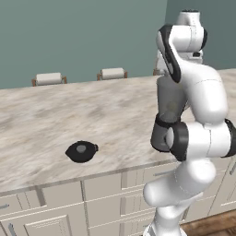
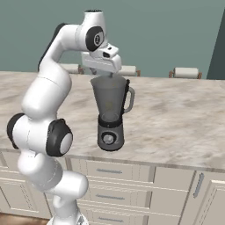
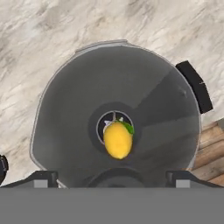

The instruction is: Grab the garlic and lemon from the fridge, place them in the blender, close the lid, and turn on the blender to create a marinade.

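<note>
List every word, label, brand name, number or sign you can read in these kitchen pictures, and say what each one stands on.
None can be read: no text shows on the grey-based blender with its smoky translucent jar, the flat round black lid, the small yellow lemon or the marbled stone counter.

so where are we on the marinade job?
Done: the lemon lies at the bottom of the blender jar. In hand: the gripper hovers open right above the jar mouth, holding nothing. Left: no garlic visible in the jar, so that fetch looks pending; the lid lies on the counter, off the jar; the knob is untouched as far as I can tell.
</note>
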